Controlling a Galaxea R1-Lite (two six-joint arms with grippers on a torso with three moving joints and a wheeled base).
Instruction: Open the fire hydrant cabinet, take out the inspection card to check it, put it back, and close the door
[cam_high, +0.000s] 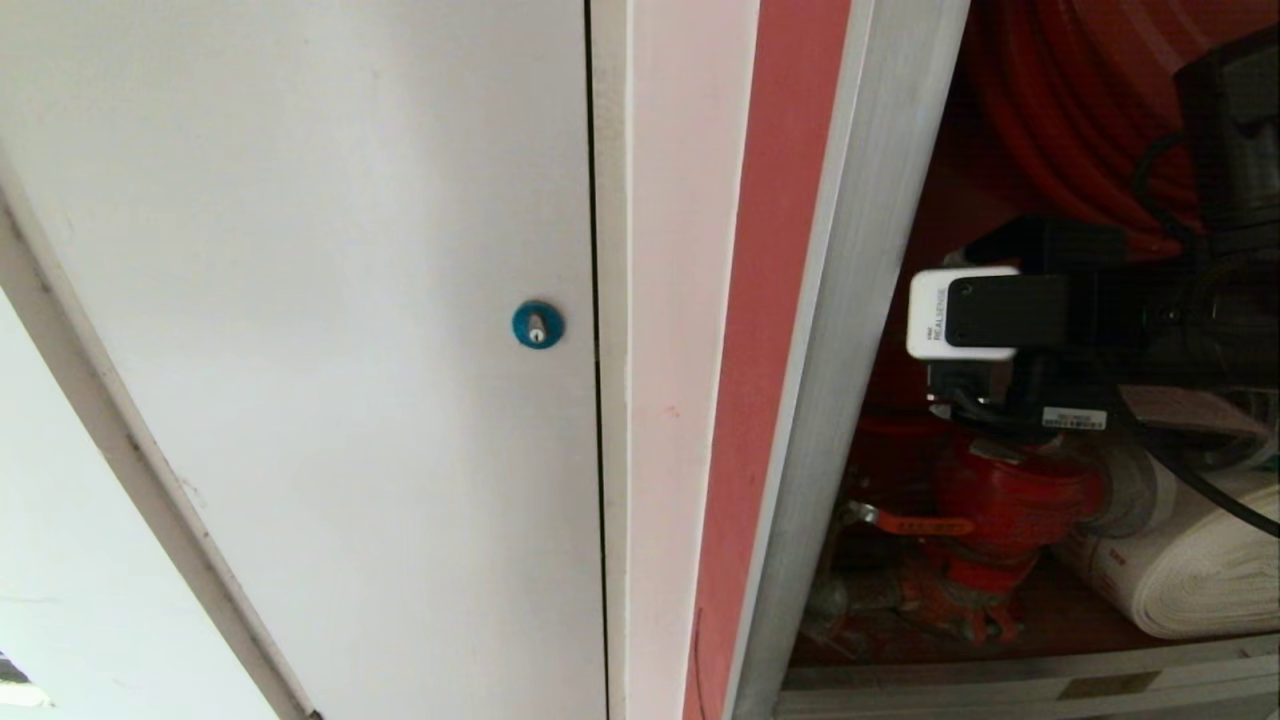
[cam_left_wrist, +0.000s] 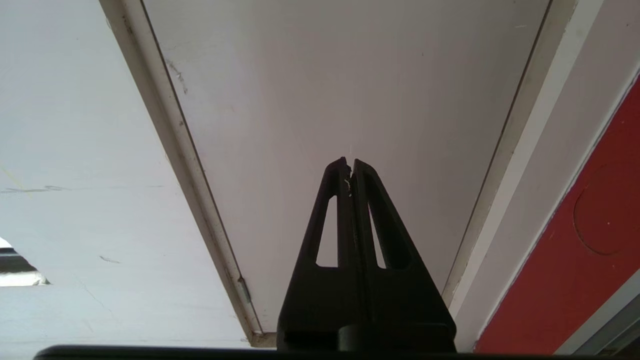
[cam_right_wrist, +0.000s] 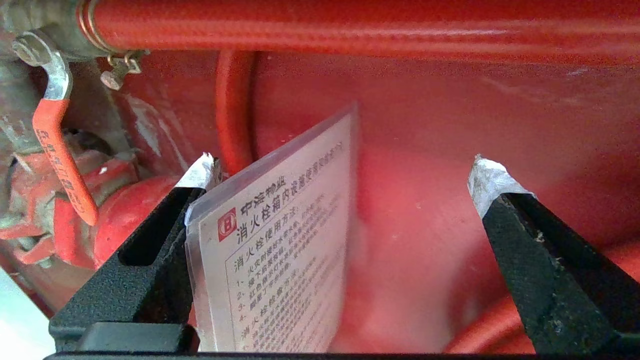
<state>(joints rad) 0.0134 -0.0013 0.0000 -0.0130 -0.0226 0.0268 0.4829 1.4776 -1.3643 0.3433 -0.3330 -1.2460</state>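
Nearest the lens, right gripper (cam_right_wrist: 345, 175): black fingers with white-taped tips, spread fully wide, inside the fire hydrant cabinet (cam_high: 860, 300). Inspection card (cam_right_wrist: 280, 250): laminated white sheet, red logo and printed black text, standing tilted just inside one finger (cam_right_wrist: 150, 250), its clear edge against that finger's inner face; the other finger is well apart from it, so nothing is clamped. The card's lower part is cut off by the frame edge, and its far edge is blurred. Behind the gripper: red back wall (cam_right_wrist: 450, 125), a red hose (cam_right_wrist: 350, 25) running across, and beside the card-side finger a red valve (cam_right_wrist: 65, 210) with an orange-sleeved lever (cam_right_wrist: 57, 150). Head view: silver cabinet frame with a red strip beside it, red valve body (cam_high: 1000, 510) and white rolled hose (cam_high: 1190, 570) low inside; the right arm's wrist camera (cam_high: 965, 313) covers the gripper itself. Cabinet door not visible in any view. Left gripper (cam_left_wrist: 350, 170): fingers pressed together, empty, pointed at a plain white door (cam_high: 300, 300) with a blue round lock (cam_high: 537, 324), well apart from the cabinet opening.
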